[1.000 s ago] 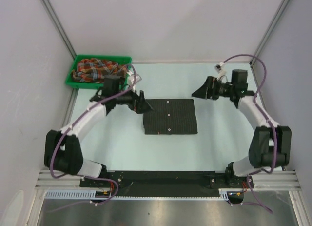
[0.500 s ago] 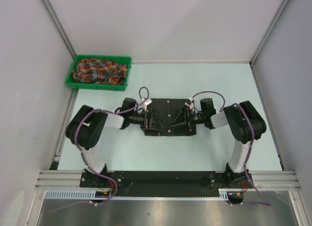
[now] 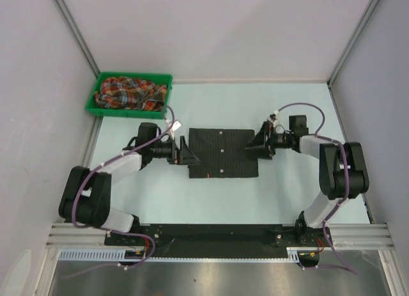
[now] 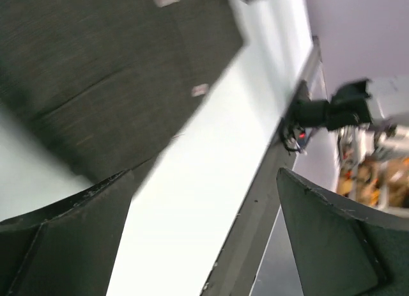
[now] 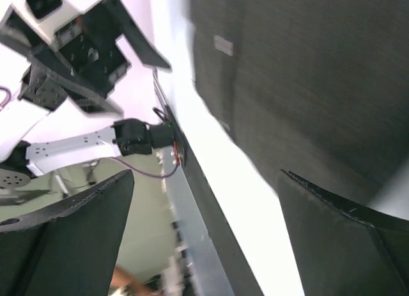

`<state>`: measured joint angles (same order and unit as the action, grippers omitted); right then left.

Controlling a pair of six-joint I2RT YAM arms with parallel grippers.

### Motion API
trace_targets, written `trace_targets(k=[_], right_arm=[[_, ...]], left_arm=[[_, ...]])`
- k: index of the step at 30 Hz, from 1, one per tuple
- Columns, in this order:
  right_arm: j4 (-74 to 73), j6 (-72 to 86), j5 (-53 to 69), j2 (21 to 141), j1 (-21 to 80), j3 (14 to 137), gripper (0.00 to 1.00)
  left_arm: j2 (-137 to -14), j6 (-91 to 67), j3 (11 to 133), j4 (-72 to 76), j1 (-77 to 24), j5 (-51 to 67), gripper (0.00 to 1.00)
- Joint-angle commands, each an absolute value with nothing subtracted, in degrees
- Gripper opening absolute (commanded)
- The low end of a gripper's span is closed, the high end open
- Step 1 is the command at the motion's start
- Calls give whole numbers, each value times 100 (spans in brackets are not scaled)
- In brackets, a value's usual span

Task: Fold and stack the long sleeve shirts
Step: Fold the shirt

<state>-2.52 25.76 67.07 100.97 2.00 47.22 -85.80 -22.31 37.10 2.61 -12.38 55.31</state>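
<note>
The black pinstriped shirt (image 3: pixel 222 152) lies folded into a flat rectangle on the middle of the table. It also shows in the left wrist view (image 4: pixel 108 72) and the right wrist view (image 5: pixel 307 78). My left gripper (image 3: pixel 190 154) is open and empty at the shirt's left edge. My right gripper (image 3: pixel 252 147) is open and empty at its right edge. The plaid shirt (image 3: pixel 128 91) lies crumpled in the green bin (image 3: pixel 97 96) at the back left.
The pale table top (image 3: pixel 287 187) is walled by white panels on three sides. A black and metal rail (image 3: pixel 217 235) with both arm bases runs along the near edge.
Both arms swung down onto the shirt half a second ago. Both grippers have since drawn outward to its left and right edges. The shirt stays flat and folded.
</note>
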Motion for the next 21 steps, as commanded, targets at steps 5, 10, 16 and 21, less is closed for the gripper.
trace_targets(k=[5, 10, 16, 21], right_arm=[[1361, 4042, 6426, 10034, 1070, 5554, 100], [2355, 4491, 6310, 11318, 1143, 6037, 100], [1101, 3186, 6092, 12251, 449, 6626, 100], [-315, 2426, 5933, 12191, 35, 7188, 98]], left_arm=[[-8716, -2571, 4965, 804, -2478, 5177, 99], [-10332, -3444, 5291, 2045, -2129, 5001, 99], [-11118, -3113, 5099, 1417, -1259, 4834, 99], [-10348, -2348, 4773, 739, -1081, 5351, 99]])
